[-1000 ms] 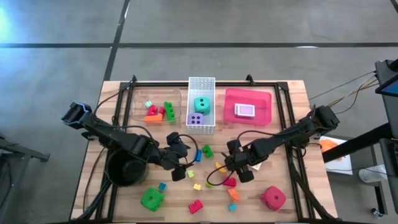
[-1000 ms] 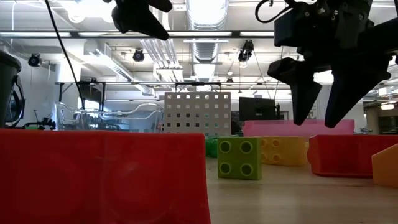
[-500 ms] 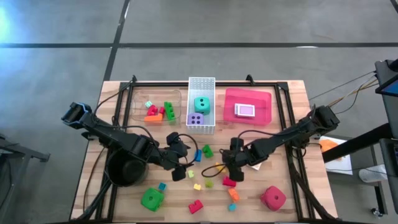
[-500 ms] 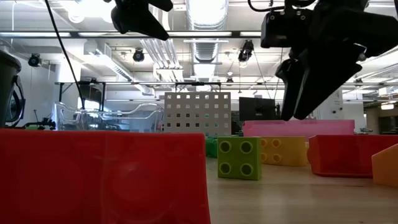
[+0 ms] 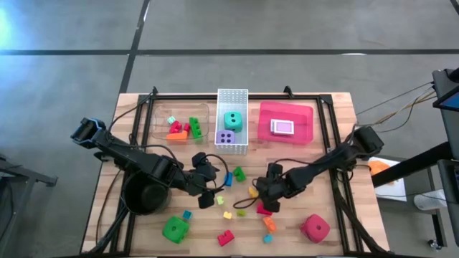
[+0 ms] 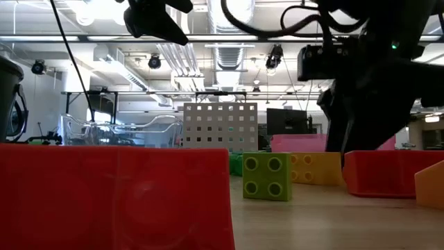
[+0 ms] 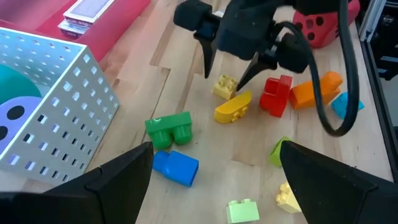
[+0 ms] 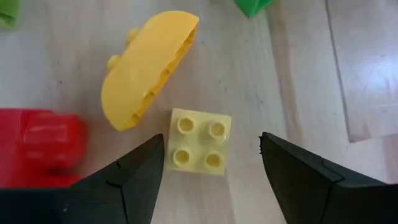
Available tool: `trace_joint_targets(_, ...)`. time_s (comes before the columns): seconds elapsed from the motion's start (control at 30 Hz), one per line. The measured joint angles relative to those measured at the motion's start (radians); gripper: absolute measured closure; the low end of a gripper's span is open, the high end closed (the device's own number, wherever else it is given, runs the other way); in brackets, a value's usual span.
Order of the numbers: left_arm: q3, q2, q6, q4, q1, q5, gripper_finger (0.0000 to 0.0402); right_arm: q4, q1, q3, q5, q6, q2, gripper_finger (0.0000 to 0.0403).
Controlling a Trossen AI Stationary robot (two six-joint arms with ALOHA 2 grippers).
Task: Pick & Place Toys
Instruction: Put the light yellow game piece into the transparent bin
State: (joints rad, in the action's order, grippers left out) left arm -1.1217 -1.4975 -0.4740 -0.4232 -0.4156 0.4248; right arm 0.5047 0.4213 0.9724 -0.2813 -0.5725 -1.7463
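Wooden table carrying scattered bricks. Right gripper hanging low with fingers spread wide, straddling pale yellow brick lying beside curved yellow brick. Left gripper waiting mid-table, fingers standing wide, holding nothing.

In the right wrist view, the red brick beside the fingers is cut off at the edge, as is a green brick beyond the fingers.
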Motion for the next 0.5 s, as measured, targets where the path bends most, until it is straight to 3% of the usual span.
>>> trace_joint_targets(0.3, 0.002, 0.0, 0.0, 0.0, 0.0, 0.0, 0.0051, -0.008, 0.002, 0.0, -0.013, -0.005, -0.021, 0.0151)
trace_joint_targets(0.5, 0.003, 0.0, -0.019, 0.0, 0.0, 0.0, 0.0051, -0.014, 0.002, 0.001, -0.004, -0.001, -0.046, 0.0224)
